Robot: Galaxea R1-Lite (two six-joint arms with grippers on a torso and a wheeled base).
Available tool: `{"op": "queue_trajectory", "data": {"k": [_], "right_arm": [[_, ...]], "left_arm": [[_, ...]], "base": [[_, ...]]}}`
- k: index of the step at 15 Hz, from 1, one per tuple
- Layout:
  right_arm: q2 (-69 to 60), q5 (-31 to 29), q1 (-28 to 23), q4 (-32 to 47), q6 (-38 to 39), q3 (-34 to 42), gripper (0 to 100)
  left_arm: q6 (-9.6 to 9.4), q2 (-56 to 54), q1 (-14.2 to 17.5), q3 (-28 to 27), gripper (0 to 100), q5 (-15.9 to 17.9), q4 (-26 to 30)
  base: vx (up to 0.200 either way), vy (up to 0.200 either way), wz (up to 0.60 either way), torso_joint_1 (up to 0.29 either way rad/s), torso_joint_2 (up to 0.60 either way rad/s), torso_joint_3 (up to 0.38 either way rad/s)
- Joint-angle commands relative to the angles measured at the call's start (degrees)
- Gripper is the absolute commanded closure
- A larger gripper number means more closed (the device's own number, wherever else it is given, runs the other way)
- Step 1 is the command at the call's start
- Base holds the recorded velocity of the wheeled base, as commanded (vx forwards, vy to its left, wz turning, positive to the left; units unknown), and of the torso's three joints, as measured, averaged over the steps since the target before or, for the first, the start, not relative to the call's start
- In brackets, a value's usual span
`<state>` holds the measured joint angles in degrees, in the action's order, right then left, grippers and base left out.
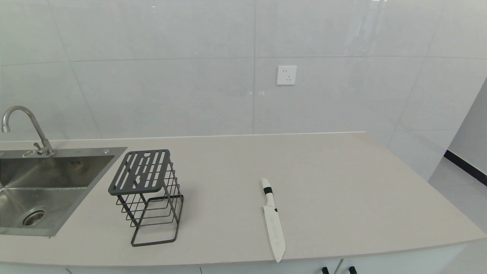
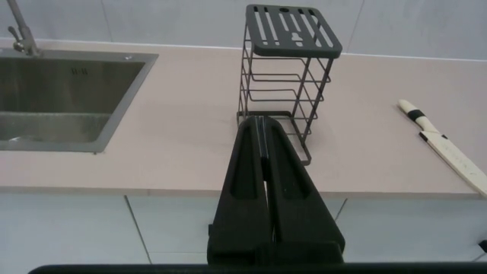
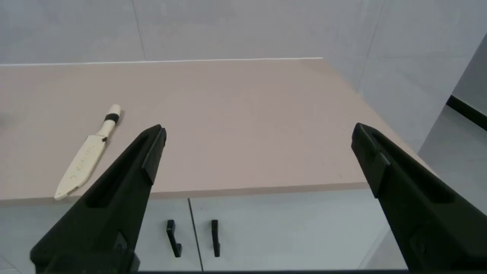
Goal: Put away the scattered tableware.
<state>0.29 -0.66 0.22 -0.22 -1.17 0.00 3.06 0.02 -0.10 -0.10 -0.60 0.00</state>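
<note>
Cream-white knife (image 1: 273, 219) with a black-banded handle lies flat on the beige countertop (image 1: 342, 182), at 5 o'clock from its centre, tip toward 6 o'clock near the front edge. We read the dark grey wire rack (image 1: 146, 190) with slotted top plate, at 9 o'clock from the knife, as its store: slots face up for blade entry. Jaws of the left gripper (image 2: 262, 122) are together; those of the right gripper (image 3: 259, 133) stand wide apart, likely readied for the handle. Blade print is too faint to read.

Black-banded cream knife (image 1: 274, 228), dark grey wire rack (image 1: 140, 172), beige counter (image 1: 342, 190)
</note>
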Motion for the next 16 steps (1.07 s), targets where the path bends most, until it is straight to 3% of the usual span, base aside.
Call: {"op": "queue_trajectory", "data": {"k": [1, 6, 12, 16], "right_arm": [[0.0, 0.0, 0.0, 0.0, -0.1, 0.0, 0], [0.0, -0.1, 0.0, 0.0, -0.1, 0.0, 0], [0.0, 0.0, 0.0, 0.0, -0.1, 0.0, 0], [0.0, 0.0, 0.0, 0.0, -0.1, 0.0, 0]], "left_arm": [[0.02, 0.0, 0.1, 0.0, 100, 0.0, 0.0], [0.02, 0.0, 0.0, 0.0, 100, 0.0, 0.0], [0.02, 0.0, 0.0, 0.0, 100, 0.0, 0.0], [0.02, 0.0, 0.0, 0.0, 100, 0.0, 0.0]], "base": [[0.0, 0.0, 0.0, 0.0, 0.0, 0.0], [0.0, 0.0, 0.0, 0.045, -0.01, 0.037], [0.0, 0.0, 0.0, 0.306, -0.1, 0.191], [0.0, 0.0, 0.0, 0.086, -0.03, 0.051]]}}
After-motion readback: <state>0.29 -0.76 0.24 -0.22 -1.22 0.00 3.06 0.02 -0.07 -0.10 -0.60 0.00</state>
